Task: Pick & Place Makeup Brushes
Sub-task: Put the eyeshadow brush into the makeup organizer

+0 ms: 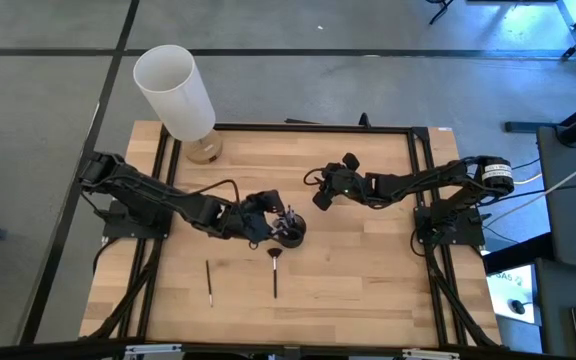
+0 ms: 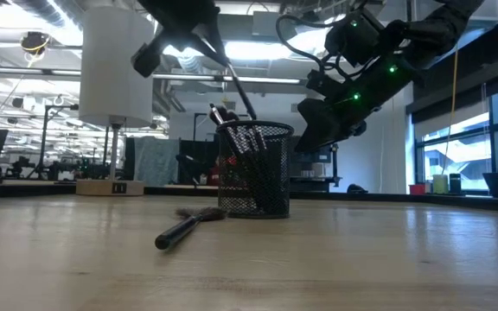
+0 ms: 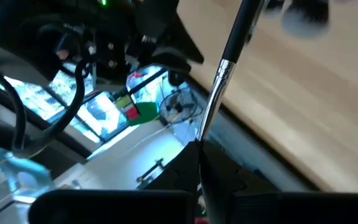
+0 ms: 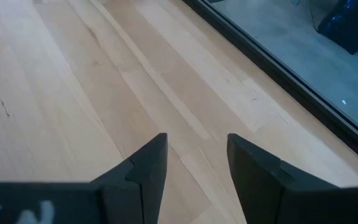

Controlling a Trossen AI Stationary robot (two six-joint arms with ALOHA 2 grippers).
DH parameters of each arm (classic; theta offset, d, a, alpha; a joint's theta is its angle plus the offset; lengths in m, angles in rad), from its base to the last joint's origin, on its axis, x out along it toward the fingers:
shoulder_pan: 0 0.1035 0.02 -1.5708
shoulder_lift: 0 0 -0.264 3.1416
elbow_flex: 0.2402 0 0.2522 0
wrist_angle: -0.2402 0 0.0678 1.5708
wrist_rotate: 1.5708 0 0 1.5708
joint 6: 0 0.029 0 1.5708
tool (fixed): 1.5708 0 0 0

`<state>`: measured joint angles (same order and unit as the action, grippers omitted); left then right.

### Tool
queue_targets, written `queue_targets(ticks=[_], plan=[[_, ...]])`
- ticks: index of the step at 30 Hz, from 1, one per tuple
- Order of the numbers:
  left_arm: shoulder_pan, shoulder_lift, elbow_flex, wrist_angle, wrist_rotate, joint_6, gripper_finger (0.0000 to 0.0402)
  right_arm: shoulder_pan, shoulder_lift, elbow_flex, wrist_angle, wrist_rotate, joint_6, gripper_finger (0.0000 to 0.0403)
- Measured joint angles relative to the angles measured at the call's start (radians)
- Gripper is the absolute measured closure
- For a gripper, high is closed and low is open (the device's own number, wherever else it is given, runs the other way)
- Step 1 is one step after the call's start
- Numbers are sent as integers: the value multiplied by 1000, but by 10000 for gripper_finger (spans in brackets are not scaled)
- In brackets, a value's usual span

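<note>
Low view shows the left gripper point(image 2: 199, 39) clamped on one makeup brush point(image 2: 236, 86) over the mesh cup point(image 2: 254, 169), indistinct from above. High view counts two brushes point(image 1: 209, 281) on the table point(image 1: 368, 270); the right gripper point(image 4: 194, 171) hovers nearby, fingers apart.

The high view looks straight down on the whole table point(image 1: 348, 280) from well above, taking in both arms. The low view sits at table height, looking level across it into the room, close to the mesh cup point(image 2: 255, 169), which the high view shares just ahead of the left gripper point(image 1: 273, 222). Each wrist view looks forward past its own fingers point(image 4: 146, 171), close to the table.
</note>
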<state>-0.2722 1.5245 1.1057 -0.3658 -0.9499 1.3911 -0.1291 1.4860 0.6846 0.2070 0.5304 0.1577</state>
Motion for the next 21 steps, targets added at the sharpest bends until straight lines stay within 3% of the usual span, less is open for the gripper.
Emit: queue_targets(ticks=[3, 13, 18, 21], plan=[[6, 9, 0, -1, 38, -17, 387, 0, 0, 0, 0, 0, 0, 236], [13, 33, 0, 2, 24, -73, 332, 0, 0, 0, -3, -1, 0, 236], [5, 29, 0, 2, 3, -198, 315, 0, 0, 0, -3, -3, 0, 236], [2, 29, 0, 1, -21, -383, 314, 0, 0, 0, -3, -3, 0, 236]])
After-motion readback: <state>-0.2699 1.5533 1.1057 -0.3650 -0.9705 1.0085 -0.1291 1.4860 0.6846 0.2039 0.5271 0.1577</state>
